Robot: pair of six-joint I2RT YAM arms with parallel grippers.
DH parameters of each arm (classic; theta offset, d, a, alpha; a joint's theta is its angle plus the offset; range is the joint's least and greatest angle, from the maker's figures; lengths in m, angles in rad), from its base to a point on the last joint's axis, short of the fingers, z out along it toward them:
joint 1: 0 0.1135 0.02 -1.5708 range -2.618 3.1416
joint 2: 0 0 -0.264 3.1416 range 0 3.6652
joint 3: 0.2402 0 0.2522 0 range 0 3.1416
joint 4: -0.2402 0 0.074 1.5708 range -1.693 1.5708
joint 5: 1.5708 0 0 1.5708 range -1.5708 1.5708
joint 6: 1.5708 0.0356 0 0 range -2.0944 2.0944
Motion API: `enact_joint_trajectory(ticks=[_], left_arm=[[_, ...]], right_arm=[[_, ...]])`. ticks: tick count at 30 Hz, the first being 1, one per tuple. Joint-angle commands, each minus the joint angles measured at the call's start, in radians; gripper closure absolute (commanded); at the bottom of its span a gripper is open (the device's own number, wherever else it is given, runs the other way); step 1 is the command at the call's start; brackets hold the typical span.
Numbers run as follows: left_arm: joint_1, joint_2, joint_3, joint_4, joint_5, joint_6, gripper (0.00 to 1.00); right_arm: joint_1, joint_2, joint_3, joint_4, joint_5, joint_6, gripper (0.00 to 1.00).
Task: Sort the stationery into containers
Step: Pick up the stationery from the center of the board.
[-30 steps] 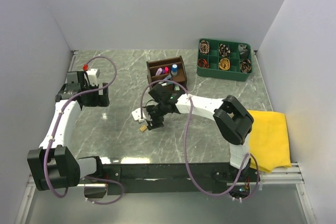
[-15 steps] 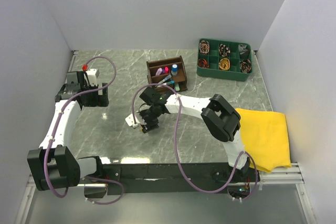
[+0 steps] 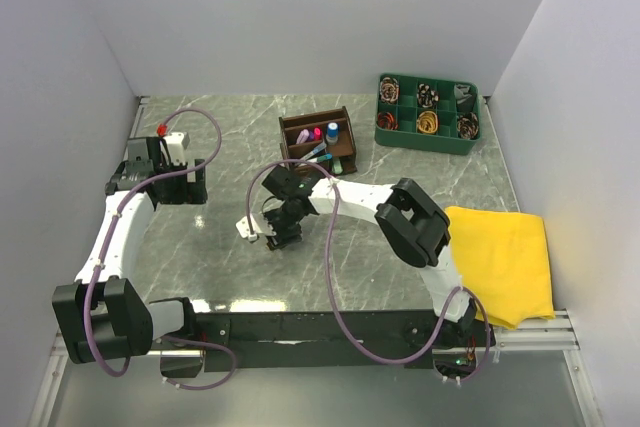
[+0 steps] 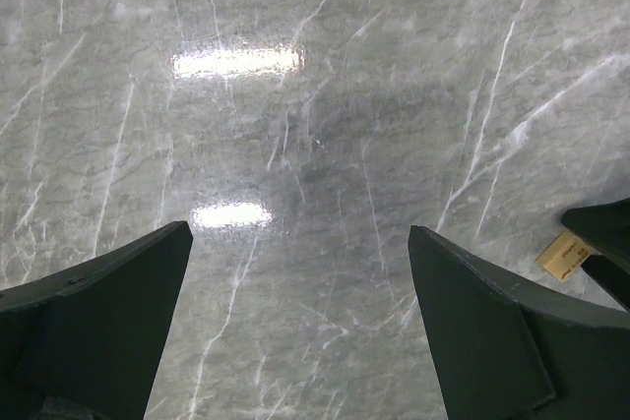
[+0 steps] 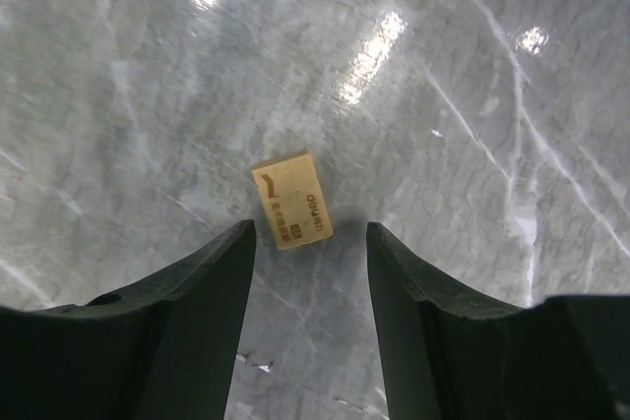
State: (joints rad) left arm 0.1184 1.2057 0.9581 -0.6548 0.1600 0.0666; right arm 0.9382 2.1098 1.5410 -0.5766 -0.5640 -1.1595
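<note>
A tan eraser point(image 5: 292, 201) with brown print lies flat on the marble. My right gripper point(image 5: 310, 231) hangs just over it, open; the eraser's near end sits between the fingertips, closer to the left finger point(image 5: 212, 282), touching neither. From above, the right gripper point(image 3: 283, 232) covers the eraser. The left wrist view shows that eraser point(image 4: 561, 255) at its right edge. The dark wooden organiser point(image 3: 343, 144) stands behind, with a pink marker point(image 3: 315, 133) and other stationery in it. My left gripper point(image 4: 300, 233) is open over bare marble at the far left point(image 3: 190, 179).
A green tray point(image 3: 427, 144) of coiled cables sits at the back right. A yellow cloth point(image 3: 505, 262) lies at the right edge. White walls close in the table on three sides.
My right gripper has moved left and nearer over the tan eraser, and its jaws have narrowed. The left arm has not moved.
</note>
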Motion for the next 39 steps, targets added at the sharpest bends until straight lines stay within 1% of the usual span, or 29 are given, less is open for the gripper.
enact_joint_trajectory(ticks=[1,5,8,12,16,20,23,24,27,28,31,32,34,35,36,39], left_arm=[[0.006,-0.014,-0.004,0.026,0.013,-0.007,0.01],[0.006,-0.011,-0.005,0.030,0.015,-0.008,0.01],[0.007,-0.009,-0.010,0.032,0.015,-0.010,0.00],[0.006,-0.012,-0.016,0.035,0.016,-0.007,0.00],[0.006,-0.014,-0.018,0.040,0.015,-0.010,0.00],[0.006,-0.018,-0.025,0.043,0.013,-0.011,0.00],[0.006,-0.021,-0.027,0.046,0.016,-0.011,0.00],[0.006,-0.023,-0.028,0.044,0.018,-0.011,0.01],[0.007,-0.018,-0.027,0.043,0.021,-0.010,0.00],[0.006,-0.020,-0.025,0.041,0.022,-0.011,0.00],[0.006,-0.017,-0.013,0.032,0.026,-0.005,0.01],[0.006,-0.018,-0.012,0.030,0.024,-0.001,0.01],[0.004,-0.015,-0.007,0.034,0.026,-0.007,0.00],[0.004,-0.014,-0.005,0.037,0.029,-0.007,0.00],[-0.003,-0.011,0.001,0.037,0.035,-0.008,0.01],[-0.014,0.005,0.020,0.041,0.036,-0.013,0.01]], right_arm=[[0.011,0.016,0.047,-0.020,0.042,0.006,0.44],[0.014,0.021,0.044,-0.017,0.053,0.003,0.46],[0.016,0.021,0.051,-0.034,0.049,-0.014,0.51],[0.024,0.006,0.021,-0.046,0.042,-0.063,0.52],[0.030,0.003,0.011,-0.045,0.050,-0.071,0.55],[0.034,0.007,0.021,-0.052,0.053,-0.075,0.55],[0.036,0.021,0.036,-0.074,0.056,-0.080,0.64],[0.036,0.026,0.047,-0.083,0.058,-0.081,0.69],[0.037,0.032,0.062,-0.107,0.046,-0.068,0.75],[0.036,0.029,0.061,-0.111,0.042,-0.062,0.79],[0.031,-0.025,0.018,-0.071,0.029,0.018,0.80],[0.030,-0.046,-0.028,-0.049,0.026,0.046,0.80],[0.022,-0.121,-0.080,0.038,0.024,0.157,0.80],[0.021,-0.149,-0.132,0.073,0.032,0.212,0.80],[0.020,-0.202,-0.160,0.130,0.036,0.300,0.80],[0.020,-0.307,-0.274,0.188,0.038,0.406,0.80]])
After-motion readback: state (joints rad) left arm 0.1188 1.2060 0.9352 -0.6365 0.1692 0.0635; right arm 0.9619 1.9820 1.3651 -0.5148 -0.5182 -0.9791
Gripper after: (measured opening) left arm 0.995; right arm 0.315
